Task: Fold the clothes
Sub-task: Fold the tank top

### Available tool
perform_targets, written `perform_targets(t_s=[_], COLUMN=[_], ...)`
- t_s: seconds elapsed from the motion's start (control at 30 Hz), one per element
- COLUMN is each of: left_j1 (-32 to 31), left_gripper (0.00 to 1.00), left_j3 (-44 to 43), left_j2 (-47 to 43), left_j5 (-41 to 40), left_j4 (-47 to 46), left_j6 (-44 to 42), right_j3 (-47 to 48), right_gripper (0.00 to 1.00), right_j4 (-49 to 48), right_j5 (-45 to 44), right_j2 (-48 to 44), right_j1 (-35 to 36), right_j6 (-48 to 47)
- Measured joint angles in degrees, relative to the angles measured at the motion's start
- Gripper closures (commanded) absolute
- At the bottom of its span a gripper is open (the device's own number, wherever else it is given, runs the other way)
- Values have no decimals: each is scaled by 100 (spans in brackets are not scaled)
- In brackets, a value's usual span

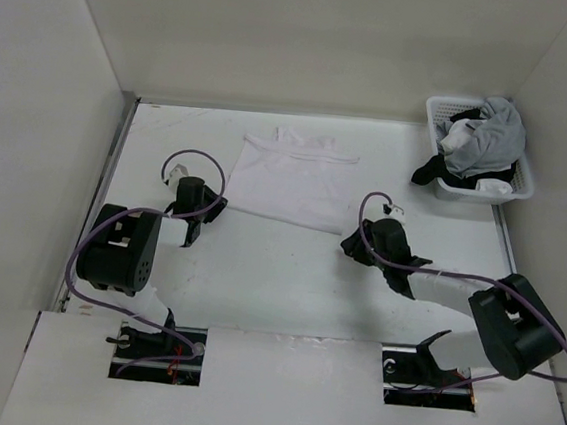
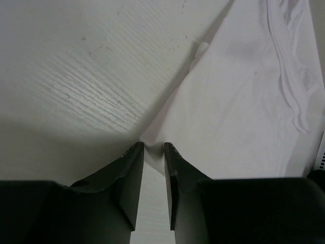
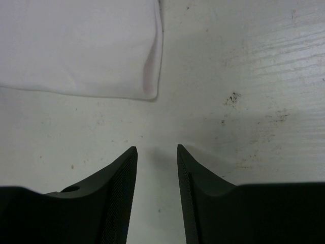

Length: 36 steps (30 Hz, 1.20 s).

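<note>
the white garment [image 1: 291, 181] lies spread flat at the far middle of the table [image 1: 287, 283]. my left gripper [image 2: 153, 145] stands slightly parted and gripping nothing, tips at the cloth's near left corner. my right gripper [image 3: 156, 148] is released over bare table, just near of the near right corner.

Clothes [image 3: 76, 46] partly off-frame

No readable text, label, brand, number or sign is showing in any of the three views.
</note>
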<state>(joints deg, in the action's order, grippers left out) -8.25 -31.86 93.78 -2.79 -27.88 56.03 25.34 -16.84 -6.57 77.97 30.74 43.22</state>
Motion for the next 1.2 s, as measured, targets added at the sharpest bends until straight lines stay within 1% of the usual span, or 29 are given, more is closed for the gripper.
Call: perform_targets(t_s=[0.07,0.2,0.37,0.47,0.53,0.63,0.7,0.8,0.9,0.97,1.07,1.13,1.2], left_j1=[28,74,83,76,70,61,61,61,59,59,55,37,20], left_gripper=[86,93,95,95,95,95,95,96,98,100,100,100,100], left_j3=[0,0,0,0,0,0,0,0,0,0,31,153,306], left_j2=[59,109,114,114,114,116,118,118,120,120,15,-407,-1217], left_j5=[11,22,-22,-39,-44,-44,-44,-44,-42,-42,-35,-11,11], left_j4=[-59,-92,-92,-90,-90,-90,-90,-92,-92,-92,-59,162,551], left_j6=[39,94,107,107,105,105,107,107,107,111,120,120,109], right_j3=[9,122,428,557,682,841,905,925,925,920,826,656,442], right_gripper=[57,50,46,46,51,64,70,82,90,94,96,97,97], right_j4=[-35,-50,-195,-389,-511,-656,-726,-737,-678,-662,-629,-496,-234], right_j5=[-2,-7,-7,15,85,155,195,210,208,208,203,197,160], right_j2=[111,352,734,960,1152,1440,1574,1628,1633,1633,1510,1152,509], right_j1=[-28,-149,-188,-192,-221,-291,-317,-339,-339,-339,-334,-323,-264], right_j6=[61,229,400,494,564,673,756,807,844,874,881,848,776])
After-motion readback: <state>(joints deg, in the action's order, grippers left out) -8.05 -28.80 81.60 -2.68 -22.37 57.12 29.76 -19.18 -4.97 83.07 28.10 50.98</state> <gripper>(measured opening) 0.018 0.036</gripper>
